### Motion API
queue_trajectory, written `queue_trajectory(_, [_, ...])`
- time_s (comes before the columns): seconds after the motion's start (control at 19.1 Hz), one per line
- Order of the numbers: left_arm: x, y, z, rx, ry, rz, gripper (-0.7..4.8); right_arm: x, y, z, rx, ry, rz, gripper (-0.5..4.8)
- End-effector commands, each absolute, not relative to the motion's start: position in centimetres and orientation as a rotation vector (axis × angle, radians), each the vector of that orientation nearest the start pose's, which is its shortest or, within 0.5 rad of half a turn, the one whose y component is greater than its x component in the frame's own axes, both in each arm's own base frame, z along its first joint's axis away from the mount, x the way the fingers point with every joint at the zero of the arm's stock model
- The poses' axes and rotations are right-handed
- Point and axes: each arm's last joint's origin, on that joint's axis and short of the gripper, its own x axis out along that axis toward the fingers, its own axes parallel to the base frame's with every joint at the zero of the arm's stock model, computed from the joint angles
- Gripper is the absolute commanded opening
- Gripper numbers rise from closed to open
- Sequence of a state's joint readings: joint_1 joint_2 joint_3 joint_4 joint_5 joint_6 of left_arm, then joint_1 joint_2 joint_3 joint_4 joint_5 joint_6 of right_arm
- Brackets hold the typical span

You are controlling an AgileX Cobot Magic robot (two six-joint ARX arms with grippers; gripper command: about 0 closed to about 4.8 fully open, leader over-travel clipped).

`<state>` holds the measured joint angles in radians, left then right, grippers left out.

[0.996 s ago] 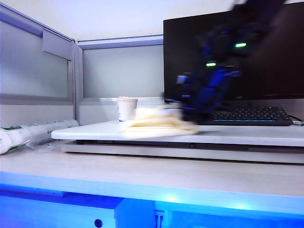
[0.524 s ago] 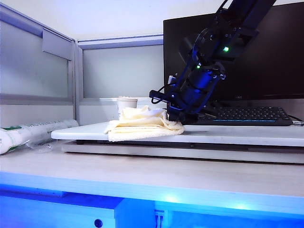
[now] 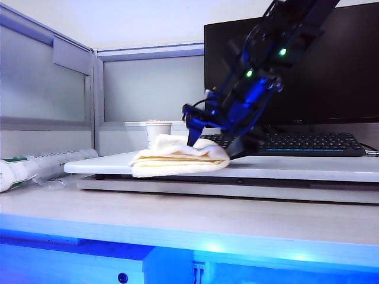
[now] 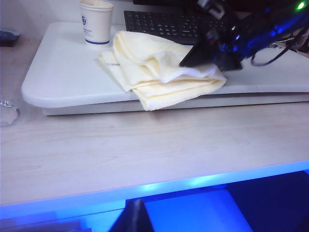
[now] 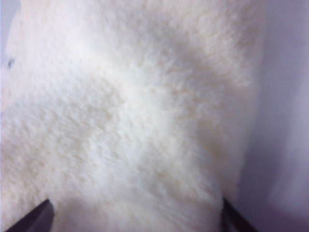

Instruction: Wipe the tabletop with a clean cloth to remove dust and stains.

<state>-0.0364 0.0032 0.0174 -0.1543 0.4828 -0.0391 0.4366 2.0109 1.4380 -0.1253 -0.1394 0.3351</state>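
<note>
The cloth [image 3: 177, 158] is released in folded layers at the front edge of the tabletop [image 3: 296, 167], beside the cup [image 3: 158, 135]. The right gripper [image 3: 216, 142], clamped on it half a second ago, is now spread apart just above it; folding looks finished. The left gripper is not seen.

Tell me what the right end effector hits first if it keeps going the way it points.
The cloth: the right end effector, open, points down at it on the tabletop.
</note>
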Motion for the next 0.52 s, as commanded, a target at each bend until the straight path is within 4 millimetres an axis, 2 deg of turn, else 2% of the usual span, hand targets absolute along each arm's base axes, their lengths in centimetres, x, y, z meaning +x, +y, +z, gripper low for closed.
queue_trajectory(0.05, [9.2,-1.7,15.3,-0.075,0.171,-0.523,-0.06,39.7,18.1,22.9,0.203,0.706,0.430,4.23])
queue_trajectory(0.37, [9.2,-1.7,15.3,-0.073,0.171,-0.522,-0.06,37.9,15.7,29.1,0.195,0.562,0.417,4.23])
queue_trajectory(0.52, [9.2,-1.6,15.3,-0.067,0.169,-0.489,-0.06,36.2,14.3,31.3,0.082,0.555,0.333,4.17])
